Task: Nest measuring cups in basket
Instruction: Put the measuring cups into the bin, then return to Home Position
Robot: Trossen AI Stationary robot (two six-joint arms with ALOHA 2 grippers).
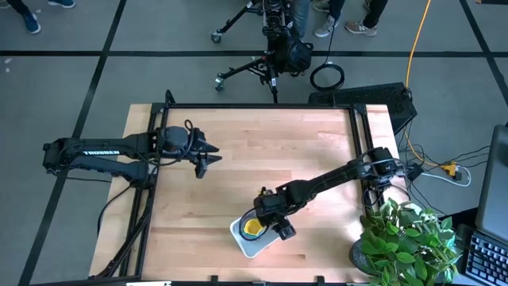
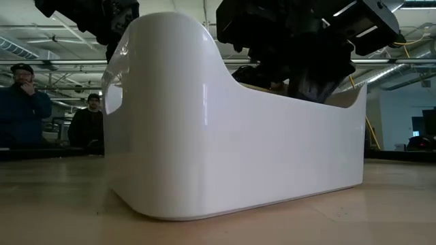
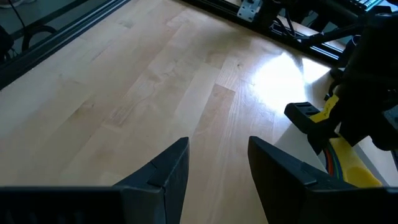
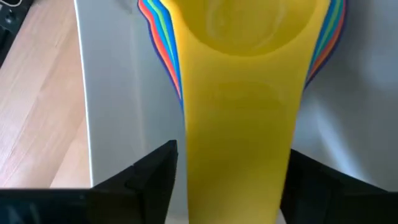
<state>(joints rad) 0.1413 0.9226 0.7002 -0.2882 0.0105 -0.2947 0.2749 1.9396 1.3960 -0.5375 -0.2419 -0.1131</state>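
Cups are seen nested inside the basket, yellow on top, with red, orange, green and blue rims beneath. The basket stands near the table's front edge. The right gripper is positioned over it, fingers apart on either side of the yellow handle. The left gripper is held open above bare table, well apart.

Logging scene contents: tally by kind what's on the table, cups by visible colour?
Basket: 1
Yellow cup, top of the nest: 1
Edges beneath it, nested (blue, green, orange, red): at least 4; exact count unclear
Total: 1 basket, at least 5 cups
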